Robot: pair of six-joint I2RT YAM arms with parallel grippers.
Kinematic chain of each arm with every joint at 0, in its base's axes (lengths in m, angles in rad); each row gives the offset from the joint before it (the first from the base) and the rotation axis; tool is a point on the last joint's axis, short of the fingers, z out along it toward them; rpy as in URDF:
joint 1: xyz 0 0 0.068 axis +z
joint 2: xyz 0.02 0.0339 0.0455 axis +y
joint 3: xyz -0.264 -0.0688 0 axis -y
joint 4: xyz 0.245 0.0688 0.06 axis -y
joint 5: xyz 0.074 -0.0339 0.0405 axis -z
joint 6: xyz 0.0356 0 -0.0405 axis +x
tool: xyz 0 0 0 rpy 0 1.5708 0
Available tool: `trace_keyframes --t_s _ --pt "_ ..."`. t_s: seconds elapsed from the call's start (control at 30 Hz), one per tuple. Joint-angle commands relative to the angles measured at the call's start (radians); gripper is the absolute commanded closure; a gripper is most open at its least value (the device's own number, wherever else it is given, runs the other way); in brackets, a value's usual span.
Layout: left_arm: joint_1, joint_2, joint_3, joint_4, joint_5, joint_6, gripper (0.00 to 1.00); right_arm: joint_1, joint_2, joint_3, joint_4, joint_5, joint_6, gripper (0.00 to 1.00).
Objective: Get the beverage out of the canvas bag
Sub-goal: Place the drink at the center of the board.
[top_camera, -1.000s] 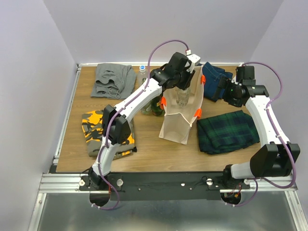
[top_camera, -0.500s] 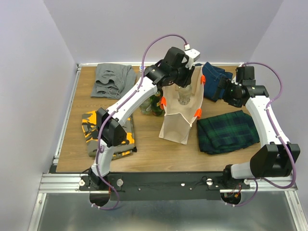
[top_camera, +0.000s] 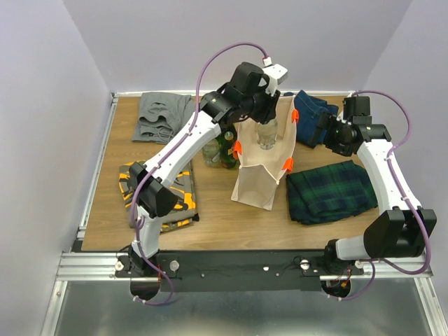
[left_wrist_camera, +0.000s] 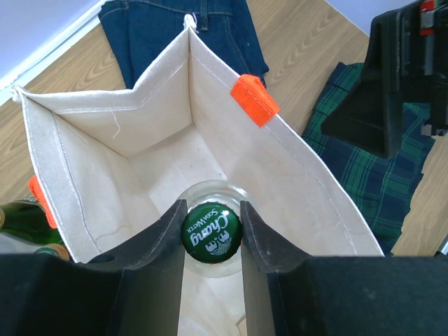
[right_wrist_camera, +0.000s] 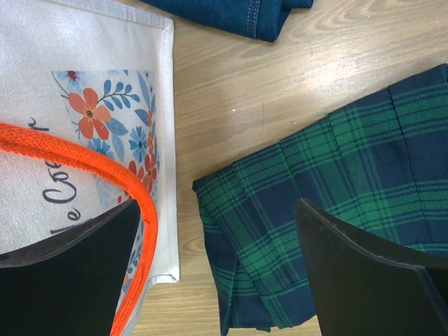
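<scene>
The canvas bag stands upright mid-table, cream with orange handles, its mouth open. The beverage, a clear glass bottle with a green cap, hangs in that mouth with its neck above the rim. My left gripper reaches down from above and is shut on the neck just under the cap, also seen from overhead. My right gripper hovers open beside the bag's right wall, one finger by the orange handle, nothing between its fingers.
Green bottles stand just left of the bag. Folded clothes lie around: grey far left, camouflage orange near left, jeans behind the bag, green plaid to its right.
My left arm has risen, lifting the bottle higher in the bag's mouth. The right arm and the bag have not moved.
</scene>
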Motion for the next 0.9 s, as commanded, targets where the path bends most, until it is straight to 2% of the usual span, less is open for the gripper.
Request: trace_keyframes --t_s 0.0,0.57,0.87 --pt "-0.009 -0.108 0.069 0.09 0.045 -0.002 1.0 -0.002 -0.022 -0.011 0.004 0.004 0.003 0.0" --pt "-0.009 -0.203 0.072 0.07 0.034 0.011 1.0 -0.002 -0.023 -0.019 0.004 -0.002 0.006 0.0" --pt "-0.009 -0.277 0.031 0.096 -0.038 0.017 1.0 -0.002 -0.027 -0.019 0.001 -0.002 0.007 0.0"
